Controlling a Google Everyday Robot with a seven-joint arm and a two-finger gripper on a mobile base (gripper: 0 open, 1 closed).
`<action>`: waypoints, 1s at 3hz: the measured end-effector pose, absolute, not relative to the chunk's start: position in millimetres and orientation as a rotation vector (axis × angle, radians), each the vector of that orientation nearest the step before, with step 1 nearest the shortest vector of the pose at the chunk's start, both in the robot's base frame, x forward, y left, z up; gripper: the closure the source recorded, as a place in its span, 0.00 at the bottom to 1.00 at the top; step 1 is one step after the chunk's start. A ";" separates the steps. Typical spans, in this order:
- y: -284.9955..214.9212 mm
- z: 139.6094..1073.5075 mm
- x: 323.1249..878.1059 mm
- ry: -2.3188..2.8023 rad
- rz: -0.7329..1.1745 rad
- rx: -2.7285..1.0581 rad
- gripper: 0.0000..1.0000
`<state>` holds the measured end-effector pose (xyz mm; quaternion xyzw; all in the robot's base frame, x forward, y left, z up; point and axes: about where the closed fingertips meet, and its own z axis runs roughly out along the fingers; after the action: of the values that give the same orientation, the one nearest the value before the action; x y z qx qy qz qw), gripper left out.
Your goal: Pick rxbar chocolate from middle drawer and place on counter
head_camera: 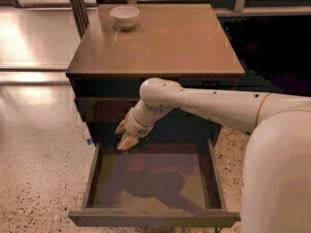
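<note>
Rxbar chocolate: not visible anywhere on the bare floor of the middle drawer [91,176]; probably up in the end effector, but cannot confirm. Left to right from here. Terrazzo floor [39,144] at far left: only relevant as the landing spot after a slipped grip. White bowl [124,16] at the back-left corner of the counter surface [170,42]: keep clear of it. End effector [126,135]: above the drawer's back-left corner, just in front of the dark cabinet face, below the counter's front edge. Grip state: cannot tell, clenched or released. Judging the step as lift-and-transfer out of the drawer. To do it well: pull back toward the drawer front before rising, because of the counter lip just beyond; go up only once clear of that edge. Then swing over the lip and set down on the bare middle or right of the surface, well apart from the bowl. Keep the wrist level; flat thin bar, easy to tilt out. Arm [214,106]: in from the right across the cabinet front, so watch elbow clearance against the counter's front edge.
</note>
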<state>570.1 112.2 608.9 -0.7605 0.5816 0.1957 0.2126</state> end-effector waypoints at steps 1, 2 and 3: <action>96.4 636.8 585.1 1.558 0.582 -2.019 1.00; 74.7 661.0 607.6 1.515 0.604 -1.945 1.00; 76.2 663.4 606.9 1.520 0.608 -1.944 1.00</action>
<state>606.9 76.2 663.4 -0.7309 0.5712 0.2285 0.2955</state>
